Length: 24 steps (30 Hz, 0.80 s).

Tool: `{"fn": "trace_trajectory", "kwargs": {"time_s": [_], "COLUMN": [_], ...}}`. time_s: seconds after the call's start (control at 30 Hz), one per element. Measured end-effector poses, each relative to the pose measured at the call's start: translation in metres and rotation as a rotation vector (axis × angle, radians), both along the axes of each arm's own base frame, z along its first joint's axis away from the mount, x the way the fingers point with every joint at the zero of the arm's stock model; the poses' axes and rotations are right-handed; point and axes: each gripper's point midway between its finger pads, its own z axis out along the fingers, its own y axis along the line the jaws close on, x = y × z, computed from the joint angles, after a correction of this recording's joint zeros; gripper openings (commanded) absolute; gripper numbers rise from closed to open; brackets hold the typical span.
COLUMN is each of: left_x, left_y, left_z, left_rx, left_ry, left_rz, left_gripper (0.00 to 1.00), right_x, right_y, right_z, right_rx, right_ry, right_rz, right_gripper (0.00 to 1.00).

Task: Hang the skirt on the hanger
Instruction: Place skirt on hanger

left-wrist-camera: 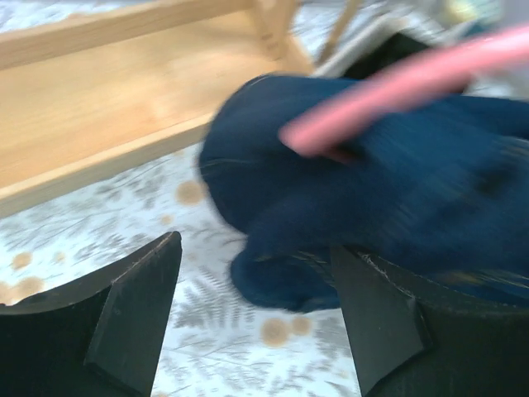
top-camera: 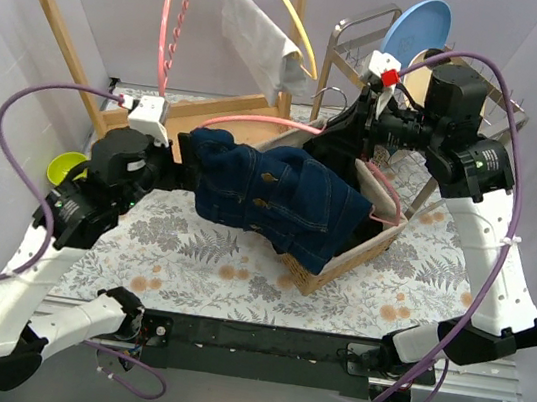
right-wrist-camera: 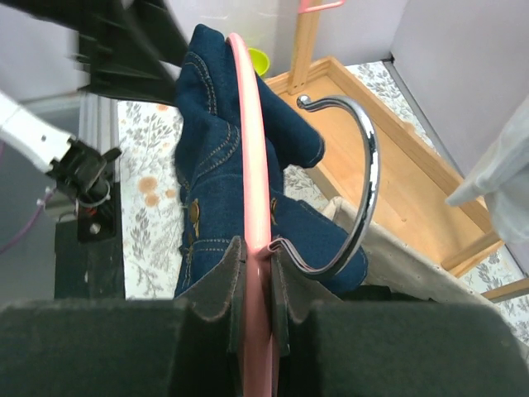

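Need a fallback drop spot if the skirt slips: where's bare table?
Free: floral cloth in front of skirt and basket, out to the near edge; smaller strip right of the basket. Crowded: behind, with wooden rack, hanger and blue plate.

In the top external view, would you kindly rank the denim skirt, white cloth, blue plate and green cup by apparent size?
1. denim skirt
2. white cloth
3. blue plate
4. green cup, smallest, partly hidden
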Motion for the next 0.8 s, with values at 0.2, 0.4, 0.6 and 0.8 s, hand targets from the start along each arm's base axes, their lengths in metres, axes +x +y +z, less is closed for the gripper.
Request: {"fn": "trace_trajectory", "kwargs": {"time_s": [0.2, 0.4, 0.6, 0.8], "left_x": [-0.046, -0.071, -0.058, -0.081], "left_y": [-0.033, -0.079, -0.139, -0.204], "left_z": [0.099, 0.109, 0.058, 0.015], "left_rx": [-0.265, -0.398, -0.393, -0.248], "left_ry": [-0.172, -0.154, 0.044, 0.147], "left_rz": [-0.265, -0.537, -0.659, -0.713], "left_gripper": [0.98, 0.98, 0.86, 0.75], "right_x": [0.034, 0.069, 0.084, 0.090], "right_y": [0.019, 0.050, 0.070, 0.093], "right_z": [-0.001, -0.028, -0.042, -0.041], "right_rx": [0.024, 0.004, -0.007, 0.018], "right_ry": [0.118, 0.238, 0.286, 0.310], "right_rz": [-0.120, -0.256, -0.380, -0.440], "right_gripper": [0.01, 0.01, 0.01, 0.01]}}
